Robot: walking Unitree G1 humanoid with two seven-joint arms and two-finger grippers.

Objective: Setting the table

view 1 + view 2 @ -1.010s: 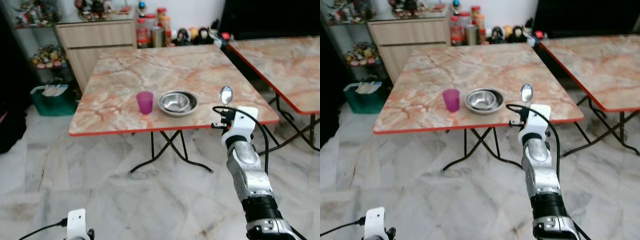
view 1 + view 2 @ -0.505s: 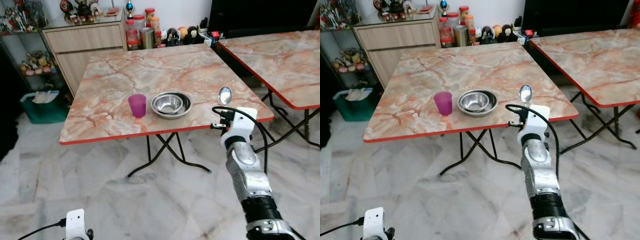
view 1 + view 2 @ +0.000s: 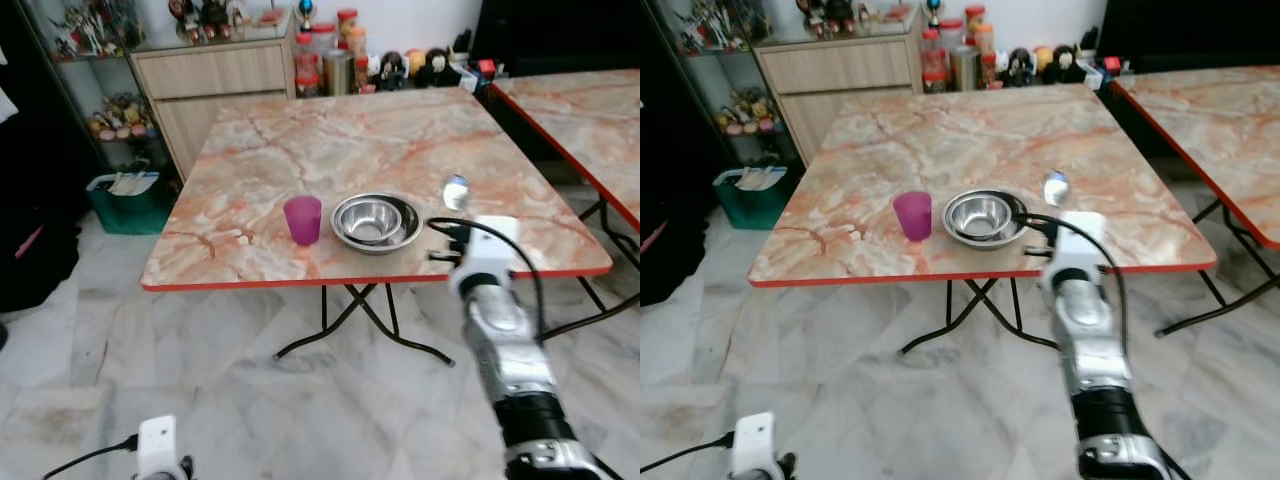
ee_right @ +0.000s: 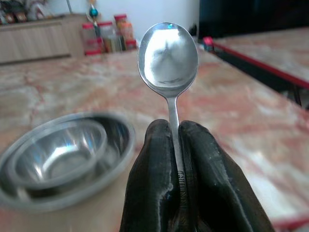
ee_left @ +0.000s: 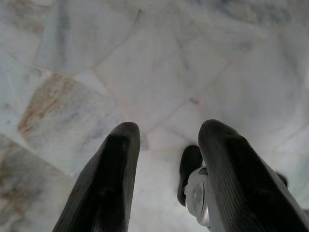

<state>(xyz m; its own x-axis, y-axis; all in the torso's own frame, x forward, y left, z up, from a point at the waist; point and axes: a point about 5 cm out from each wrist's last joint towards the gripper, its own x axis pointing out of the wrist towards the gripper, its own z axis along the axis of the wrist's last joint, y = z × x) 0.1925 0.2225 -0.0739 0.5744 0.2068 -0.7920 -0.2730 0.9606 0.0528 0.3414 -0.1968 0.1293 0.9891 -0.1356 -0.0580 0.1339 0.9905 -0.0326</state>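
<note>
The right gripper (image 4: 176, 159) is pinching the spoon (image 4: 168, 53) about level by its handle. The bowl (image 3: 377, 221) is lying at 9 o'clock from it, near the cup (image 3: 302, 219). The left gripper (image 5: 166, 164) is hanging parted over the floor (image 5: 145, 63).

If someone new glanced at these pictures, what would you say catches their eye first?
Probably the shiny metal spoon, pinched about level in the right end effector just before the near edge of the orange marble-patterned folding table. Next, the nested round steel bowls and the small purple plastic cup to their left, both near that edge.
</note>
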